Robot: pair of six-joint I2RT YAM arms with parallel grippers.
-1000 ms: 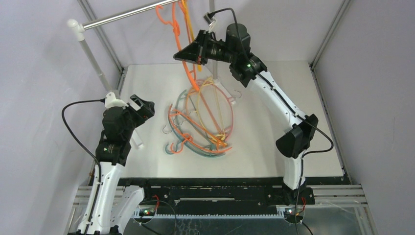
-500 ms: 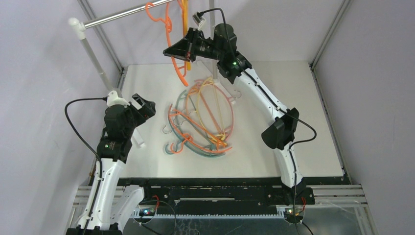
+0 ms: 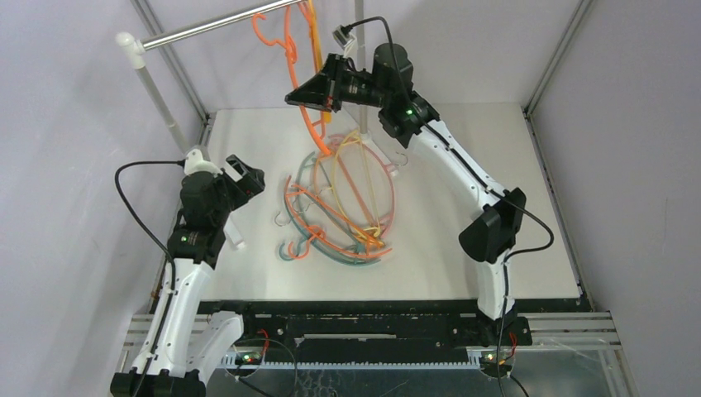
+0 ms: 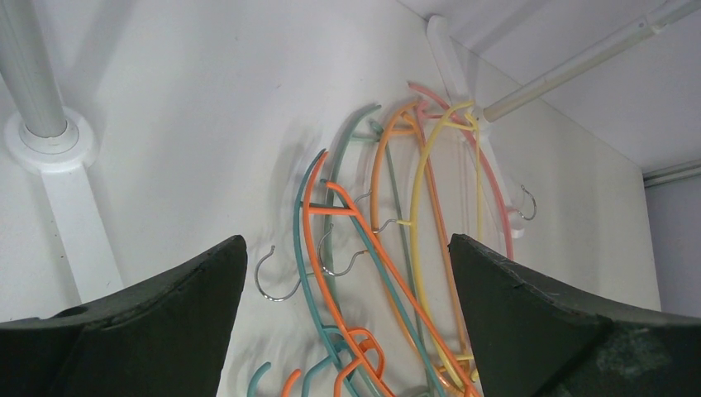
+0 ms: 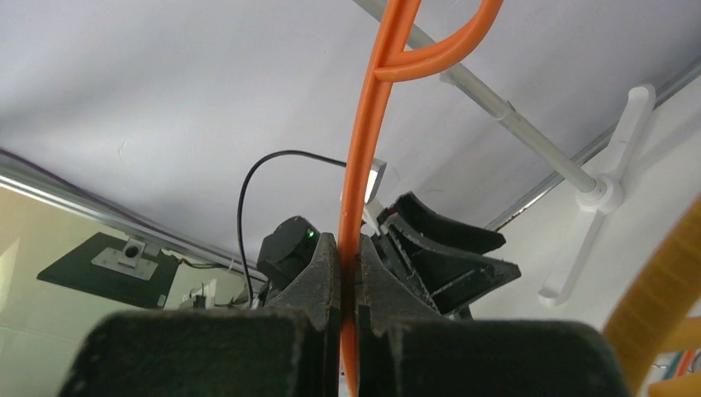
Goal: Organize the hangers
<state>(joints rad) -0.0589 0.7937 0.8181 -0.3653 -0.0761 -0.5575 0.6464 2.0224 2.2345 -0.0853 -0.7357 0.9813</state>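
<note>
Orange hanger [image 5: 369, 124] is up in the air at the back of the cell, its thin bar pinched flat between the closed fingers of the right gripper [image 5: 347, 248], hook end raised toward the silver rail [image 3: 207, 28]. Over the last second the right arm carried it leftward along the rail line, then came back a little to the right; the hanger's top now sits close under the rail, just beside a yellow hanger [image 3: 313, 25] that hangs there. Whether the hook is actually over the rail cannot be told from the overhead view, and the wrist view shows only the bar and the loop above it. Judged as the hanging step for this one hanger, near its end: the hook needs to be seated before the fingers let go, else the hanger drops back. The remaining hangers [image 3: 339, 207] lie in a tangled heap of orange, yellow, pink and teal on the white table [image 3: 496, 141], so most of the task is left. Left gripper [image 3: 242, 176] has barely shifted; it is held well above the table to the left of the heap, jaws spread wide, nothing in them.
</note>
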